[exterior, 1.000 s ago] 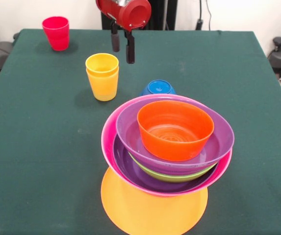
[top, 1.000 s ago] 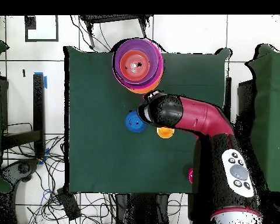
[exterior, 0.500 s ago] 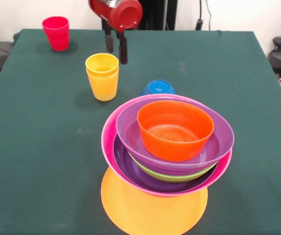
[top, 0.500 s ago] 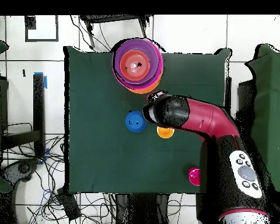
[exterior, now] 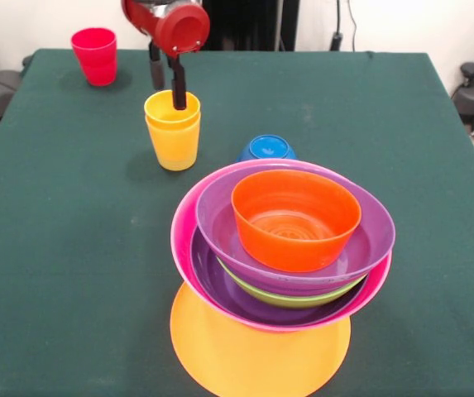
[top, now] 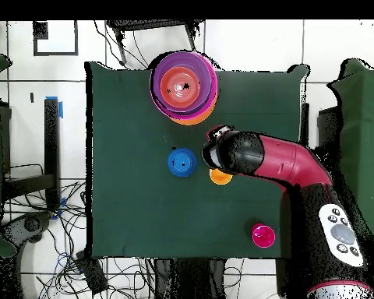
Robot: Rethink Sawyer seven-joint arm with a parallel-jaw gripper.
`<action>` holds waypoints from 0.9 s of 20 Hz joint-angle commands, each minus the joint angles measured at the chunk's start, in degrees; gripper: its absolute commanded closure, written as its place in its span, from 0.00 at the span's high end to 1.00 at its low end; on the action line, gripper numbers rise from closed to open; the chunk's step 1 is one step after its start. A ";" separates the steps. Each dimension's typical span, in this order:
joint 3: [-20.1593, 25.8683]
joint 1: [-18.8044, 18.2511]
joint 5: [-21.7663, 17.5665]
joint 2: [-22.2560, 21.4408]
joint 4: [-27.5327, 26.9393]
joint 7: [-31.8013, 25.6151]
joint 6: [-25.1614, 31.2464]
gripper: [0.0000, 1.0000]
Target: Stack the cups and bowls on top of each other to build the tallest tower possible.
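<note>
While nested yellow cups [exterior: 172, 130] stand empty, hand [exterior: 167, 83] above, red-orange bowl [exterior: 295, 218] topmost.

cups [exterior: 172, 130]: 3 | bowls [exterior: 295, 219]: 6 | hand [exterior: 167, 80]: 1

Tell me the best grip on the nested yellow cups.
Probably the rim wall, from straight above: the yellow cups stand upright and open-mouthed. One finger goes inside, one outside. The gripper is above them, fingers open and pointing down.
</note>
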 commanded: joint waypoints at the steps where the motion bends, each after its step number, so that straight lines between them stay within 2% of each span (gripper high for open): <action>1: 5.66 -0.57 -5.29 5.41 3.54 -10.56 -3.54 1.00; 18: 6.74 -2.11 -7.83 8.48 5.79 -7.57 -7.90 1.00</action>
